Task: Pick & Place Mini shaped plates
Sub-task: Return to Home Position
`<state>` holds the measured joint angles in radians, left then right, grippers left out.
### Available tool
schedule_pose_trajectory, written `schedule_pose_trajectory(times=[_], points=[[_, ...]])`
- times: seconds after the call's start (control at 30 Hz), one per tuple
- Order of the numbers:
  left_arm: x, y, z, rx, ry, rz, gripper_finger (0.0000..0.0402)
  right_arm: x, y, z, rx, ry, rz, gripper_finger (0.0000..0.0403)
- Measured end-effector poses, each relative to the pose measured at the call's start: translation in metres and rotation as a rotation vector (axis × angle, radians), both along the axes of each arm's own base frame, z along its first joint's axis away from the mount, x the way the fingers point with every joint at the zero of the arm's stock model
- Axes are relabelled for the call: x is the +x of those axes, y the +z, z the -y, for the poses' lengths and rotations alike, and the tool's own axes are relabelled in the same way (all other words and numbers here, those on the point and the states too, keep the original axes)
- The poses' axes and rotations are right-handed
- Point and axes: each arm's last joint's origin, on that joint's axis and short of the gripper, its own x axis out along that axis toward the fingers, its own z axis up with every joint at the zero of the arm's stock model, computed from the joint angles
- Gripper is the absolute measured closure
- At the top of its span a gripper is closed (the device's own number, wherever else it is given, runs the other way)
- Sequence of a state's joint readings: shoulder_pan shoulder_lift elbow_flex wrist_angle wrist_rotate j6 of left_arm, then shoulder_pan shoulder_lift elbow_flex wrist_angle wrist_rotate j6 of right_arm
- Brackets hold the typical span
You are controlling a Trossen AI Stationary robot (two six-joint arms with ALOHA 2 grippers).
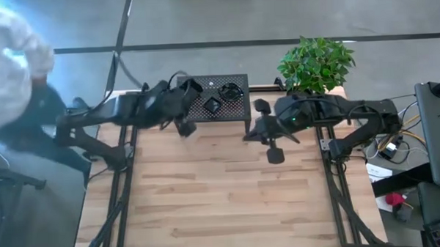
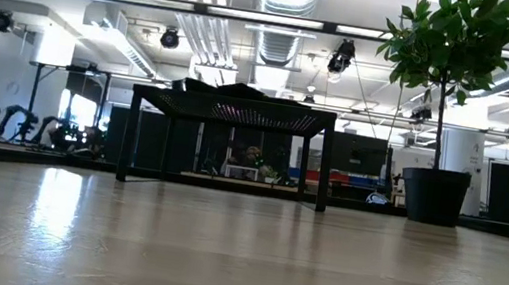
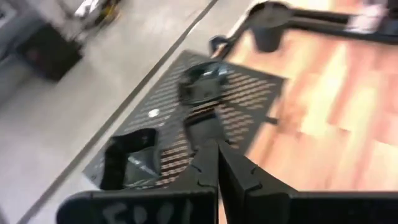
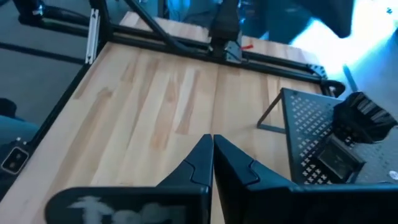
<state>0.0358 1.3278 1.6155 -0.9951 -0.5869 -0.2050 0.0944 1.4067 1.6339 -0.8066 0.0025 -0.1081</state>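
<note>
Three mini shaped plates lie on the black mesh stand [image 1: 238, 114] at the table's far edge: a square one [image 1: 212, 105], a round one [image 1: 232, 92] and a third near the stand's left end [image 3: 134, 163]. In the left wrist view the square plate [image 3: 202, 127] and the round plate [image 3: 202, 84] lie just beyond the fingers. My left gripper [image 1: 185, 127] [image 3: 216, 148] is shut and hovers at the stand's near-left corner, holding nothing. My right gripper [image 1: 248, 136] [image 4: 212, 140] is shut above the table, just off the stand's near-right corner.
A potted plant [image 1: 315, 64] stands at the far edge, right of the stand. A person in light clothing [image 1: 9, 65] is beyond the table's left far corner. Bare wooden tabletop [image 1: 222, 197] stretches toward the near edge. The low view shows the stand [image 2: 234, 111] on its legs.
</note>
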Motion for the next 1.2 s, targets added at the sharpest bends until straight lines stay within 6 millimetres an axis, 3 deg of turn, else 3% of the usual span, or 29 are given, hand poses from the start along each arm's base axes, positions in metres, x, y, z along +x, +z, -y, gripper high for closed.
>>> schedule_pose_trajectory(times=[0.3, 0.5, 0.63, 0.9, 1.2], points=[[-0.031, 0.000, 0.075, 0.114, -0.215, 0.059, 0.0401, -0.031, -0.010, 0.002, 0.030, -0.008, 0.088, 0.0394], [-0.054, -0.017, 0.104, 0.139, -0.320, 0.141, 0.0401, -0.056, -0.023, 0.001, 0.047, 0.010, 0.161, 0.0394], [-0.068, -0.029, 0.108, 0.118, -0.357, 0.242, 0.0401, -0.071, -0.032, 0.001, 0.093, 0.001, 0.212, 0.0394], [-0.075, -0.051, 0.107, 0.134, -0.505, 0.360, 0.0401, -0.097, -0.052, 0.004, 0.158, -0.020, 0.259, 0.0394], [-0.099, -0.064, 0.093, 0.142, -0.558, 0.435, 0.0401, -0.120, -0.070, 0.007, 0.175, -0.016, 0.305, 0.0394]])
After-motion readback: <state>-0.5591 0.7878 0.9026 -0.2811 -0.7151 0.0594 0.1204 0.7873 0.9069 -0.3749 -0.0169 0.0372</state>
